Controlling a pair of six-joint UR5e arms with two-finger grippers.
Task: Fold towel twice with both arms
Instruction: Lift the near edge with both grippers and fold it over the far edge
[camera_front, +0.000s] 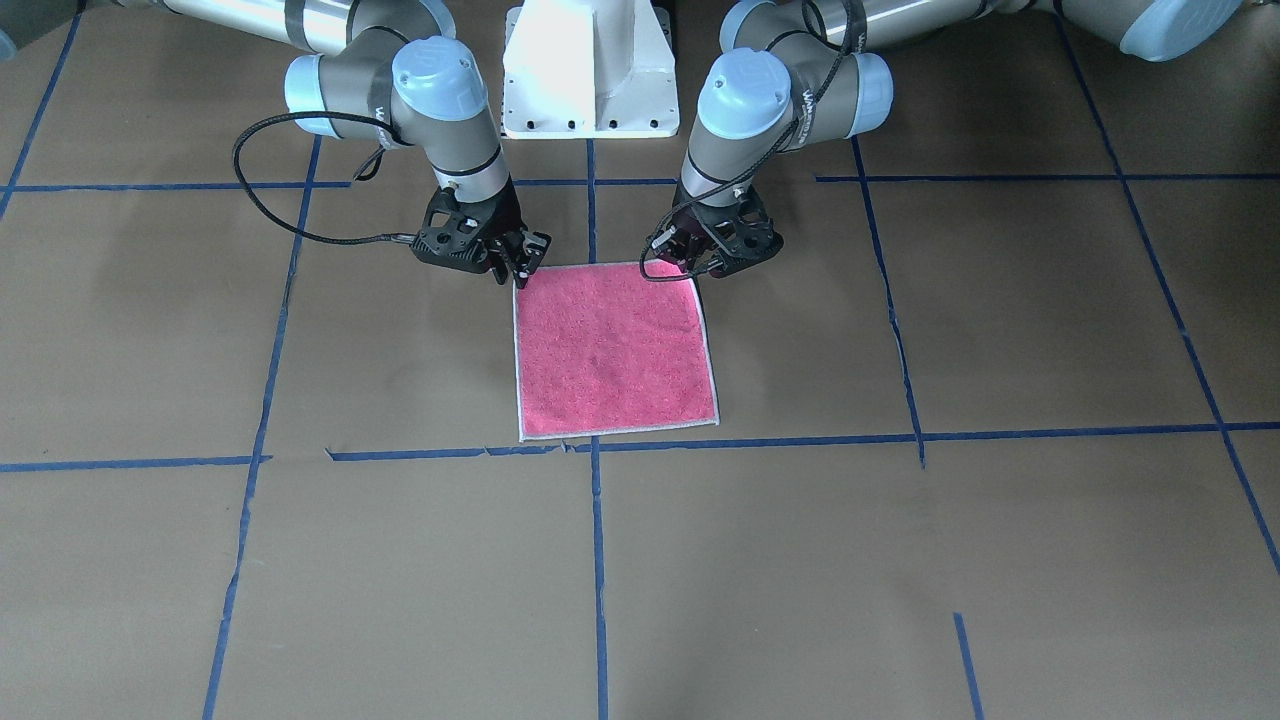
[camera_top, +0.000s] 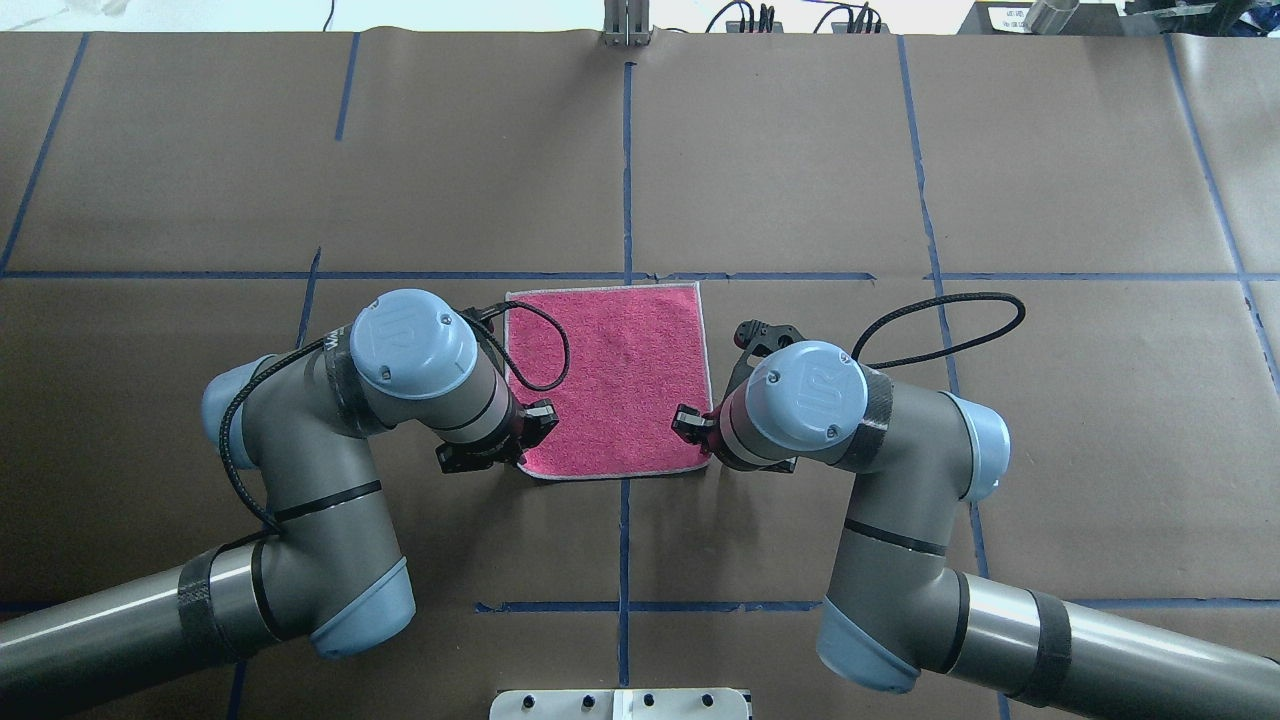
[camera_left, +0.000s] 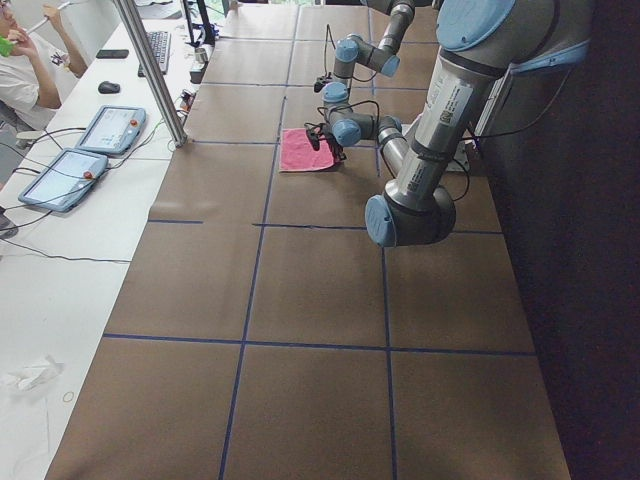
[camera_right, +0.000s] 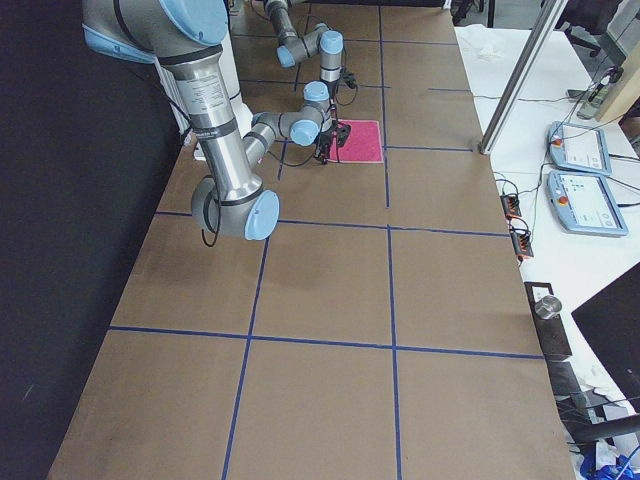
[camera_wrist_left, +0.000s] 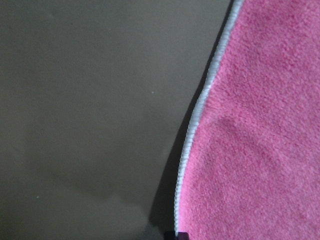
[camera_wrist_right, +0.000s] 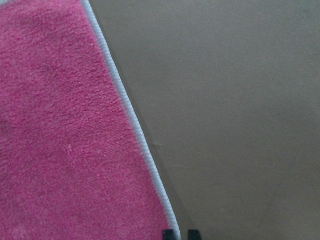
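Observation:
The towel (camera_front: 612, 350) lies flat on the brown table, pink-red face up, with a pale stitched edge; it also shows in the overhead view (camera_top: 610, 370). My left gripper (camera_front: 693, 268) is at the towel's corner nearest the robot on my left side (camera_top: 527, 448). In the left wrist view the towel edge (camera_wrist_left: 192, 130) is slightly raised and runs into the fingertips. My right gripper (camera_front: 524, 268) is at the other near corner (camera_top: 700, 437). In the right wrist view its fingertips (camera_wrist_right: 169, 234) stand close together at the towel edge (camera_wrist_right: 135, 120). The left one looks shut on the towel's corner; the right one is still closing.
The white base pedestal (camera_front: 590, 70) stands behind the towel. Blue tape lines (camera_front: 597, 560) cross the brown table cover. Beside the table's far edge are a metal post (camera_left: 150, 70), two tablets (camera_left: 110, 130) and an operator (camera_left: 20, 70).

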